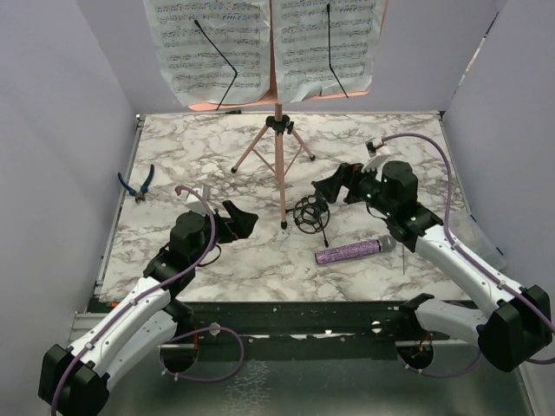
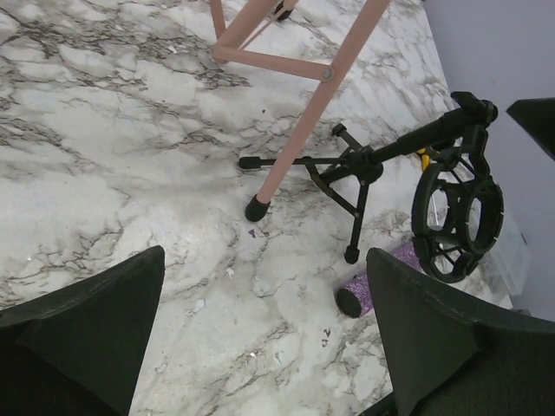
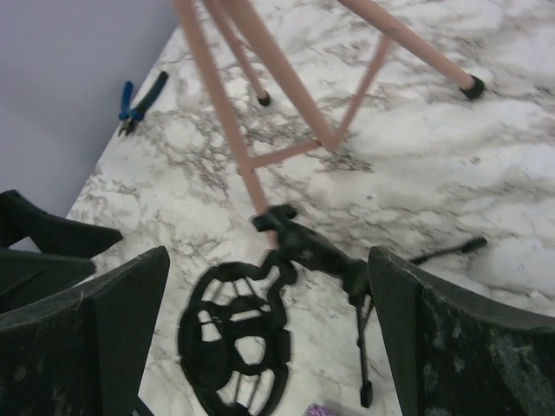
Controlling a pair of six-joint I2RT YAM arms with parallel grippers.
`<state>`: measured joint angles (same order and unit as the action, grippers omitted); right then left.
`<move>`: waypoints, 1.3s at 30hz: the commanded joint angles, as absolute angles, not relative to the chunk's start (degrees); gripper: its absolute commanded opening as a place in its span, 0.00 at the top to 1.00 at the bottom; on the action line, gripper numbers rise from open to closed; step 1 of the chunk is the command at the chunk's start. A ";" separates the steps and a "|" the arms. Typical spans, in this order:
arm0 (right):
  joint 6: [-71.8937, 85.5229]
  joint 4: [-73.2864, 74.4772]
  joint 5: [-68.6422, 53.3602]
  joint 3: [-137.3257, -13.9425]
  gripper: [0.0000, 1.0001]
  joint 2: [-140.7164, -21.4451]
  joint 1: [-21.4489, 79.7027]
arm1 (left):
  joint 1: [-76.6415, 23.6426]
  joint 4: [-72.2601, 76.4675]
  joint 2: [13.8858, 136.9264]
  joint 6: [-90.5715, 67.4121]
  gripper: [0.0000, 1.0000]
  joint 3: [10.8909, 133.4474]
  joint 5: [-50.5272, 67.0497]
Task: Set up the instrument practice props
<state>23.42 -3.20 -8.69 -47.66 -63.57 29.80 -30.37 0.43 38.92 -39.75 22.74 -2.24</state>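
Marble table (image 1: 191,156), seen from above, bears the pink music stand (image 1: 280,173) with sheet-music pages (image 1: 208,48) at the back, the shock-mount (image 1: 310,214) by its front leg and the purple microphone (image 1: 351,252) lying nearer, to the right. Left wrist view shows the left gripper (image 2: 266,256) spread wide and empty. Right wrist view shows the right gripper (image 3: 269,251) released above the shock-mount.

2 arms (image 1: 130,316): white shells, black joints, looping purple cables (image 1: 446,173).
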 commanded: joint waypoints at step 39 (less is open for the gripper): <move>28.97 4.38 -26.99 -34.75 0.00 -58.74 -7.55 | -71.68 -7.20 96.02 3.91 0.01 75.02 -5.13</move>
<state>30.72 0.51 -31.03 -34.63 -59.29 -7.22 -70.57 -0.62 91.85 -5.61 72.10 -0.01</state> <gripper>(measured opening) 0.998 0.988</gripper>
